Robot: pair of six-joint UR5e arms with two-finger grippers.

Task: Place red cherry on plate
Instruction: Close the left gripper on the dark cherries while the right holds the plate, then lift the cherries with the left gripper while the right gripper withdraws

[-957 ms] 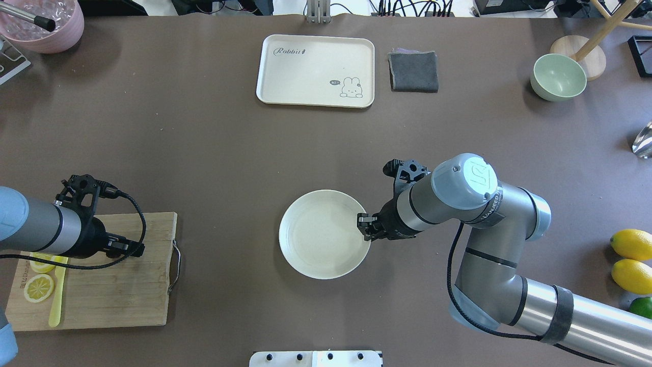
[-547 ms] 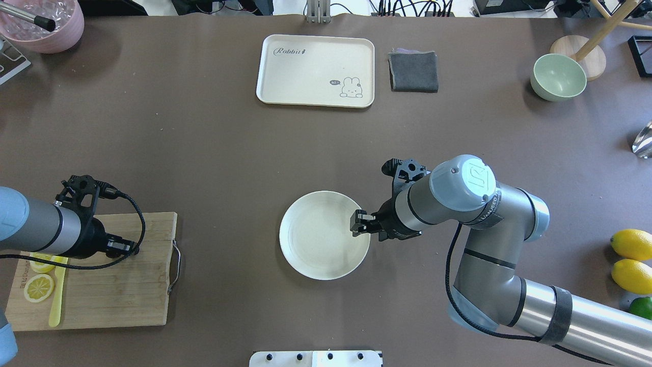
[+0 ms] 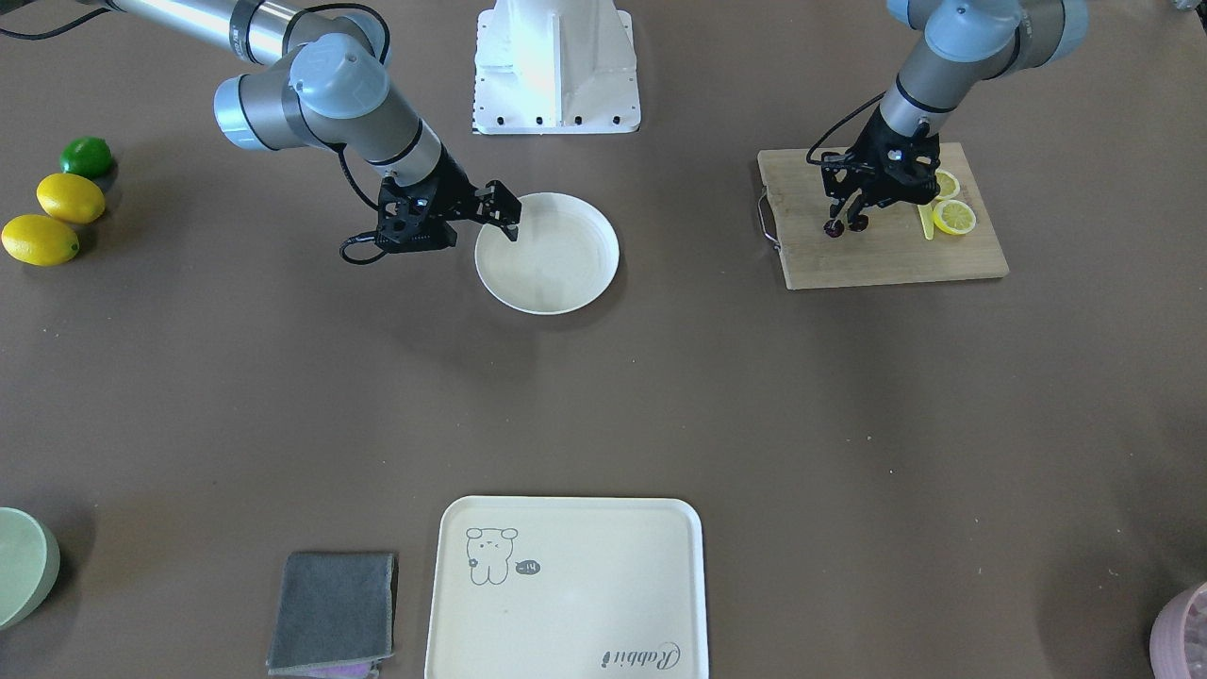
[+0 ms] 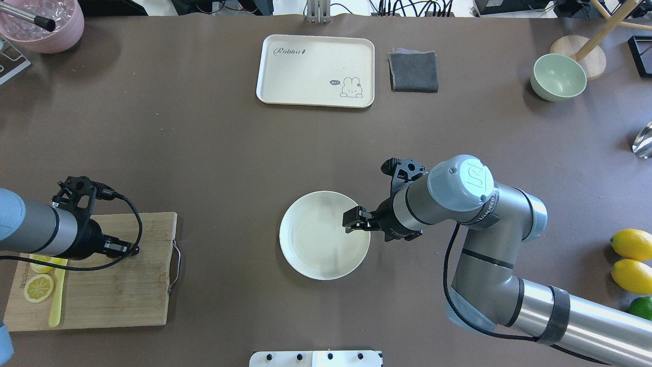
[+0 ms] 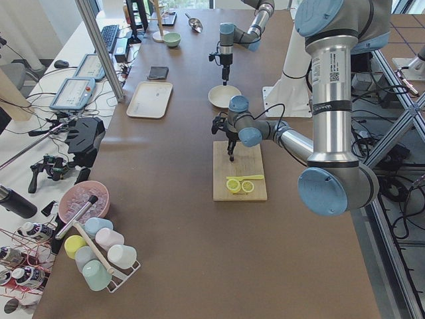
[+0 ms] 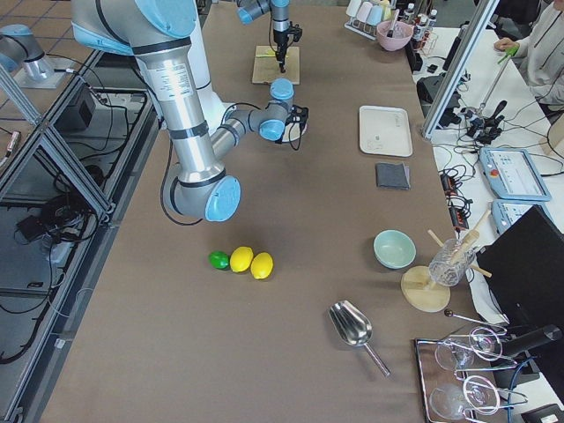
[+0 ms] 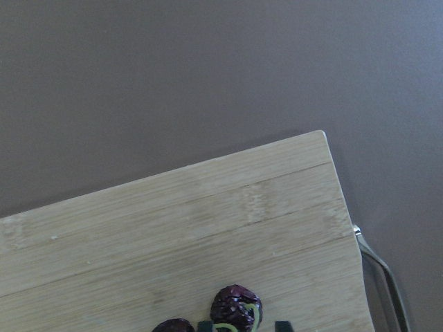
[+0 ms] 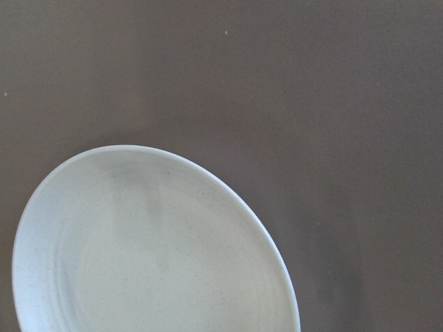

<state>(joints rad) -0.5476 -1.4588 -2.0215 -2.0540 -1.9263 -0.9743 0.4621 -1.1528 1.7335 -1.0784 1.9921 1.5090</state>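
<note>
The red cherry, a dark maroon pair on a green stem, sits at the fingertips of my left gripper just over the bamboo cutting board. Both cherries show under the fingers in the front-facing view. The left fingers stand close on either side of the stem, closing on it. The cream-white plate lies mid-table with nothing in it. My right gripper hovers open over the plate's right part, and its wrist view shows only the plate.
Lemon slices and a yellow stick lie on the board's left end. At the far side are a cream tray, a grey cloth and a green bowl. Whole lemons sit at the right edge.
My right gripper has slid left, from the plate's right rim to over its inside. My left gripper has shifted slightly left over the board. The plate has not moved.
</note>
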